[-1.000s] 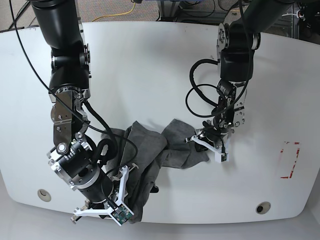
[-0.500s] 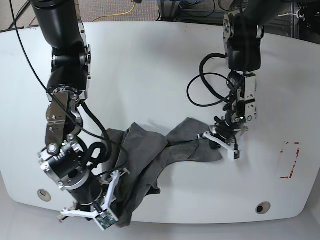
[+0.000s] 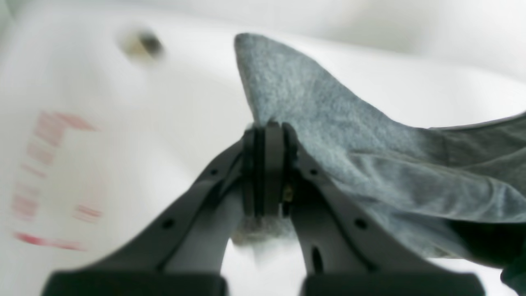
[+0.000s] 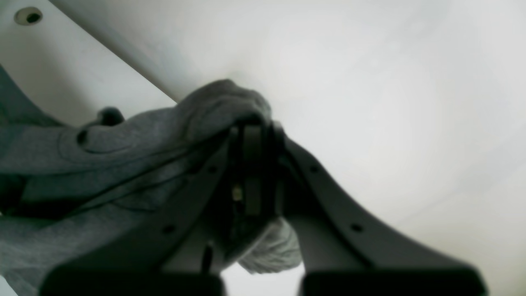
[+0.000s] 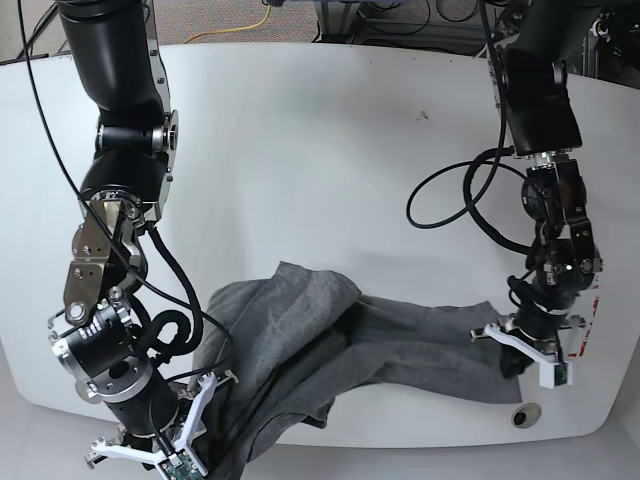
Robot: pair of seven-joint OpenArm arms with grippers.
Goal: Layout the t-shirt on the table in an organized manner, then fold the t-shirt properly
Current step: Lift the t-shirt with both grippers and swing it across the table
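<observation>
No writing or label is legible anywhere. My left gripper [image 3: 267,164] has its jaws clamped on a corner of the t-shirt [image 5: 400,345] near the table [image 5: 300,150] front edge, beside the red-tape mark [image 3: 45,181]. My right gripper [image 4: 252,164] pinches bunched cloth, seemingly past the front-left edge.
</observation>
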